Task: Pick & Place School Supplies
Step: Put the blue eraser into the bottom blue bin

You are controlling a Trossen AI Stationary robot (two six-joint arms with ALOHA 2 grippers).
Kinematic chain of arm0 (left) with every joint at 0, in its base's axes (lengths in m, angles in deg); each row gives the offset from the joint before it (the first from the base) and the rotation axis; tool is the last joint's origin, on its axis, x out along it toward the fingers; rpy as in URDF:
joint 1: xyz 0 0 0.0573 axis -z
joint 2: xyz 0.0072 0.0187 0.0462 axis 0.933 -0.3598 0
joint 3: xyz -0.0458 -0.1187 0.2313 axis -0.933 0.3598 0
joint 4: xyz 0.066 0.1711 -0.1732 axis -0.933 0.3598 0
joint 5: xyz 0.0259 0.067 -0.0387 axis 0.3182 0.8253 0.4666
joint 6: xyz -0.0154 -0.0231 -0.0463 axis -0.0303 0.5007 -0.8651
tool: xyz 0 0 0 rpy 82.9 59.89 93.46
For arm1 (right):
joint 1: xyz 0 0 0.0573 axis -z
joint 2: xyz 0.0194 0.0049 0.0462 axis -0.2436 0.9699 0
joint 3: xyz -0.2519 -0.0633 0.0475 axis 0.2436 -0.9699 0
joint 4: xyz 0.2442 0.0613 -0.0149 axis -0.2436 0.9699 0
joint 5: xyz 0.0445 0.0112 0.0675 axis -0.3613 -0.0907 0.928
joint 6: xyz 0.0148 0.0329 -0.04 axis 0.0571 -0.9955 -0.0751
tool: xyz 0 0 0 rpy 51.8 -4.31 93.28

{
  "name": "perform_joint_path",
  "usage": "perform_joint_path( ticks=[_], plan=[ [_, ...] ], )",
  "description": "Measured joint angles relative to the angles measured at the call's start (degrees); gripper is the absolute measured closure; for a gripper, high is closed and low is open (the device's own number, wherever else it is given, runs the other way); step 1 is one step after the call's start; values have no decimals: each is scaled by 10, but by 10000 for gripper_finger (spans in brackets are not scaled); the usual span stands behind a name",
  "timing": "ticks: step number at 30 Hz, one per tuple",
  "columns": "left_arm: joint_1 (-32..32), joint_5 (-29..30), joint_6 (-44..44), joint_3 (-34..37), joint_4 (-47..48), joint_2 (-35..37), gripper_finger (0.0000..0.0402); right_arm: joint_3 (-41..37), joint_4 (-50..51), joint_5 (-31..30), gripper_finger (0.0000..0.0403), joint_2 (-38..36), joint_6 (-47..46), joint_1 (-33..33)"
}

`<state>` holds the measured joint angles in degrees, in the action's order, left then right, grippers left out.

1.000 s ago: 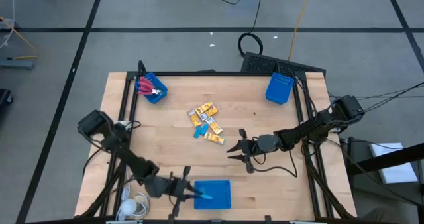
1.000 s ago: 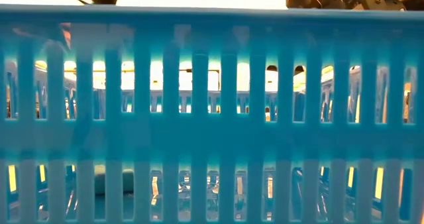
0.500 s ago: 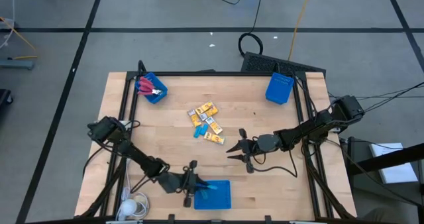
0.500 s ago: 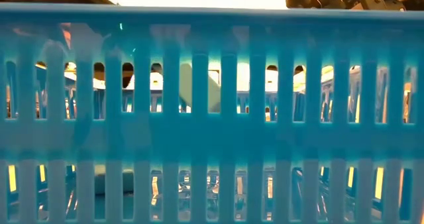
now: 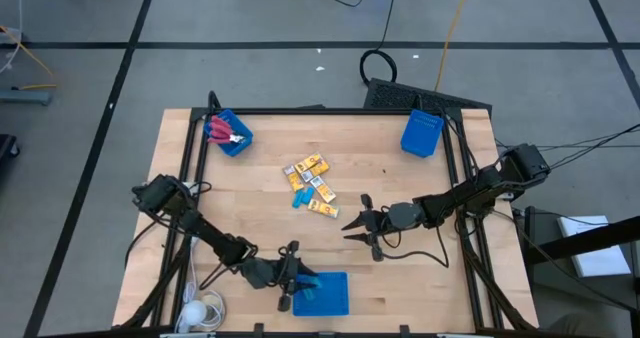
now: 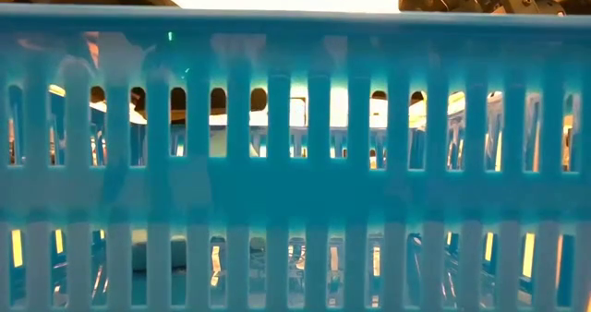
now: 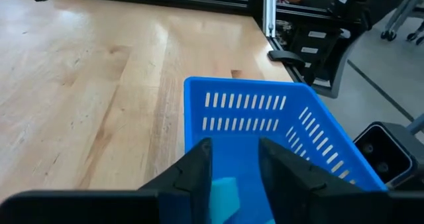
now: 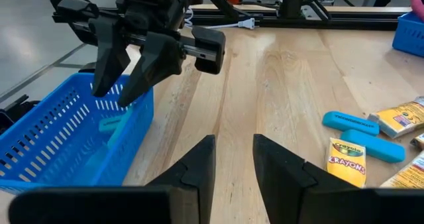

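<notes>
My left gripper (image 5: 300, 280) (image 7: 235, 148) hangs open over the left rim of the near blue bin (image 5: 330, 298), fingers pointing into it. A light-blue oblong piece (image 7: 222, 196) (image 8: 116, 122) lies in the bin just below the fingertips, which stand clear of it in the right wrist view. My right gripper (image 5: 348, 225) (image 8: 235, 144) waits open over the table's middle. Yellow-orange packs (image 5: 312, 170) and a light-blue piece (image 5: 300, 200) lie flat on the wood. Red-handled scissors (image 5: 222, 130) rest in the far-left bin (image 5: 236, 140).
A third blue bin (image 5: 422, 134) stands at the far right corner. The low view is filled by the near bin's slatted wall (image 6: 295, 183), with a light-blue piece (image 6: 157, 255) on its floor. A crayon pack (image 8: 346, 161) and two light-blue pieces (image 8: 351, 121) lie ahead of my right gripper.
My left gripper has moved toward the table's right, from beside the near bin to over its left rim, and has then kept still. My right gripper has not moved.
</notes>
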<state>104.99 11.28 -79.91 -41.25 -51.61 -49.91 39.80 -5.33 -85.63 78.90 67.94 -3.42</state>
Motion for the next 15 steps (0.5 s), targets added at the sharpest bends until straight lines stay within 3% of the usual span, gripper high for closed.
perform_joint_path(
  ticks=[6, 11, 15],
  plan=[
    [0, 0, 0, 0, -3, 12, 271, 0, 0, 0, 312, 0, 0, 0],
    [0, 9, 4, 0, 45, 71, 271, 0, 0, 0, 312, 0, 0, 0],
    [0, 102, -31, 0, 152, 140, 271, 0, 0, 0, 312, 0, 0, 0]
  ],
)
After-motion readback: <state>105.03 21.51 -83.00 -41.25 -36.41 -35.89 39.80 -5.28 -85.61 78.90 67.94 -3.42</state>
